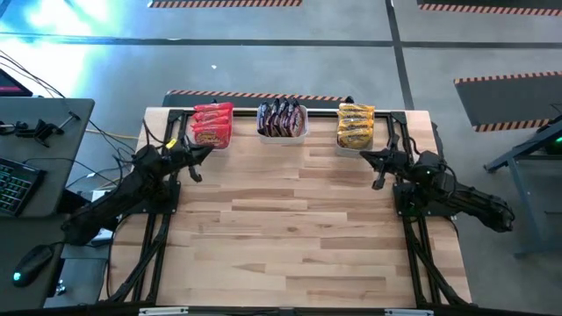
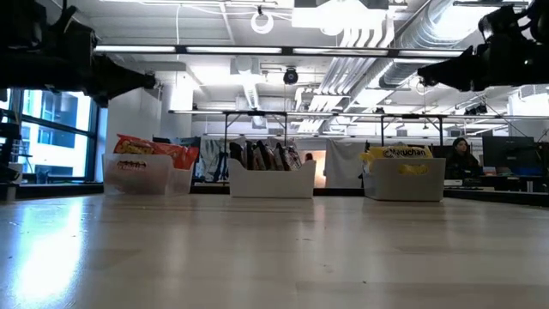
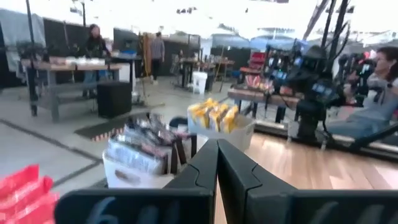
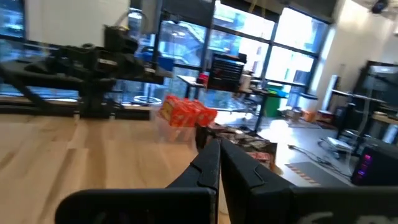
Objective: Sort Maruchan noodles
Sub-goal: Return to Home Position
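Big open workshop, glass walls on one side and bare ducts overhead, with a light wooden table (image 1: 290,237) in the middle of it. So, the left gripper (image 3: 217,146) has its two dark fingers pressed flat together with nothing between them. It hangs over the far left part of the table, just in front of the red-orange packets (image 1: 212,125). Same deal for the right gripper (image 4: 219,148): fingers closed on each other, carrying nothing, hovering over the far right side just in front of the yellow packets (image 1: 356,125). In the low view both arms sit well up off the wood, near the top of the shot. The Maruchan noodles are all in three clear tubs lined up along the far edge, one colour each. The red-orange packets are in the left tub (image 2: 137,176), the dark brown-maroon packets (image 1: 281,118) stand on edge in the middle tub (image 2: 271,182), and the yellow packets fill the right tub (image 2: 403,180). The tubs stand apart, with gaps between them. Farther out, a person (image 2: 461,156) sits at a desk behind the right tub, and a keyboard (image 1: 13,184) lies on the side desk left of the table.
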{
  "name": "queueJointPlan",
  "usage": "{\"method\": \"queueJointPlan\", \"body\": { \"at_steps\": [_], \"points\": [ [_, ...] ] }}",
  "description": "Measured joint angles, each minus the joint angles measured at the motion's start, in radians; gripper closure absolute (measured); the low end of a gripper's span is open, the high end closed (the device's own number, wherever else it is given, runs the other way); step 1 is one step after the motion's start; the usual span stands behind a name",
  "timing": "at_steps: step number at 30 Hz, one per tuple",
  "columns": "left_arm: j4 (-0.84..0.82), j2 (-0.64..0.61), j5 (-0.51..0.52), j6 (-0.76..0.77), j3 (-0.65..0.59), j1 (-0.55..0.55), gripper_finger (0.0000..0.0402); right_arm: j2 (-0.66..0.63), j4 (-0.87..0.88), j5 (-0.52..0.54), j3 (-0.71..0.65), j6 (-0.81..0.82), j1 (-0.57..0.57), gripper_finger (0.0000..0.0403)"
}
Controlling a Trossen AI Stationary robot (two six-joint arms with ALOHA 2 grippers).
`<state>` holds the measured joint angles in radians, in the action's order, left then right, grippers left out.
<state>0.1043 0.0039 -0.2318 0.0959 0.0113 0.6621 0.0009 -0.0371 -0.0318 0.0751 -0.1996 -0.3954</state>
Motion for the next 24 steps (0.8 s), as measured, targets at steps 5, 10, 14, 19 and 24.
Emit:
{"method": "queueJointPlan", "body": {
  "at_steps": [5,10,14,19,24],
  "points": [
    [-0.002,0.0,-0.001,0.019,0.001,0.0,0.0401,0.0,-0.092,0.027,-0.064,0.015,-0.047,0.0403],
    [-0.059,0.005,0.01,0.027,0.0,0.0,0.0401,0.003,-0.055,0.127,-0.065,0.084,-0.106,0.0403],
    [-0.058,0.026,0.015,0.045,0.001,-0.001,0.0401,0.004,-0.025,0.163,-0.065,0.123,-0.123,0.0403],
    [-0.058,0.046,0.025,-0.004,0.001,-0.001,0.0401,0.011,0.001,0.143,-0.065,0.249,-0.122,0.0403],
    [-0.058,0.054,0.032,-0.004,0.001,-0.001,0.0401,0.013,0.004,0.13,-0.065,0.271,-0.121,0.0403]
  ]
}}
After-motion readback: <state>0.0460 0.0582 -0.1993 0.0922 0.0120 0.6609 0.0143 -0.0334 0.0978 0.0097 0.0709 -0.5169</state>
